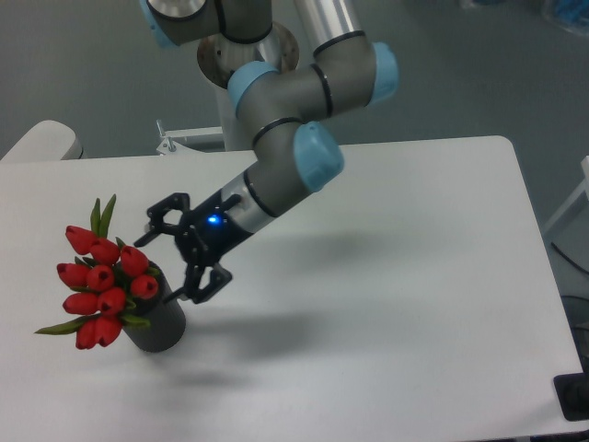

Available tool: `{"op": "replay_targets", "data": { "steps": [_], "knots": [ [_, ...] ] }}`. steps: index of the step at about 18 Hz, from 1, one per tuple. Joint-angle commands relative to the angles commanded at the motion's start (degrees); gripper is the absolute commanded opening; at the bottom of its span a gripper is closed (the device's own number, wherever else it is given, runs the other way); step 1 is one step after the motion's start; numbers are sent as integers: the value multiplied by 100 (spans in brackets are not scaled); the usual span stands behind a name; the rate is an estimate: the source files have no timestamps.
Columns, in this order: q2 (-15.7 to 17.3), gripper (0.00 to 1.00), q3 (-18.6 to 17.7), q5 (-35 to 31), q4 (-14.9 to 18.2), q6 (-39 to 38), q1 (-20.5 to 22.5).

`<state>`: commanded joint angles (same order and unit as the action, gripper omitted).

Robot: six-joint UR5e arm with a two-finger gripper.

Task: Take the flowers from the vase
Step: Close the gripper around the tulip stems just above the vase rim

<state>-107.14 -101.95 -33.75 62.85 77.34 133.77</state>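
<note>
The flowers (103,281), a tight bunch of red tulip buds with pointed green leaves, stand in the vase (159,324), a short dark grey cylinder near the table's front left. My gripper (161,261) hangs open just right of the bunch, above the vase's right rim. One finger reaches toward the upper buds and the other sits by the vase mouth. Nothing is held between the fingers.
The white table (396,304) spreads to the right and front. The arm's base (248,74) stands behind the table's back edge. A pale rounded object (41,140) lies beyond the back left corner.
</note>
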Motion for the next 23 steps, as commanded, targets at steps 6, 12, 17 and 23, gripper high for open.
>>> {"op": "replay_targets", "data": {
  "steps": [6,12,17,23],
  "knots": [
    [-184,100,0,598,-210,-105,-115],
    [-334,74,-9,615,-642,-378,-159],
    [-290,25,9,615,-651,-562,-115],
    [-255,15,53,615,-651,-650,-62]
  ]
}}
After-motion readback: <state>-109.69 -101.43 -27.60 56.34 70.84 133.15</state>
